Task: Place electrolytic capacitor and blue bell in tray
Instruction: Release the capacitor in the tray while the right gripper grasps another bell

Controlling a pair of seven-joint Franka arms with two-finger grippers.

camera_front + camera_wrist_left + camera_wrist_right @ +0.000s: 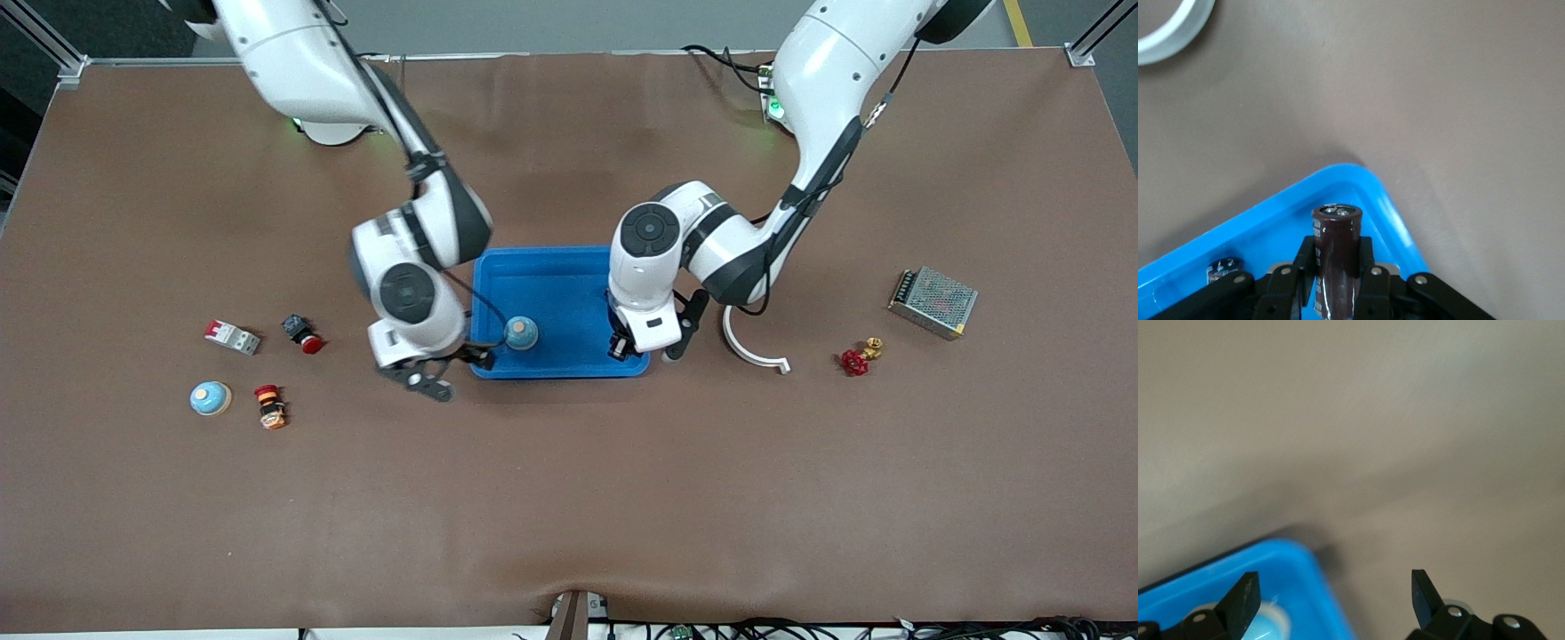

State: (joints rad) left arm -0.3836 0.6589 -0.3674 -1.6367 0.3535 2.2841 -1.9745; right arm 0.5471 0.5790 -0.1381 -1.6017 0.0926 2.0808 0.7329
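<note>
Capacitor point(1337, 257) is clamped upright in the left gripper point(1337, 283), over the tray point(569, 293) corner toward the left arm's end; it is not yet set down. Bell point(520, 332) sits in the tray near the front-camera rim. Right gripper point(1331, 593) hangs spread and empty over the tray's other corner. Judged: bell step done, capacitor placement in hand. Next move calls for lowering, then release.

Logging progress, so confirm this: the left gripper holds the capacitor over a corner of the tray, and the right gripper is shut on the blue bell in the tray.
Wrong about the right gripper: the right wrist view shows its fingers spread open, holding nothing. The blue bell sits free in the tray. The left gripper does hold the capacitor over a tray corner.
</note>
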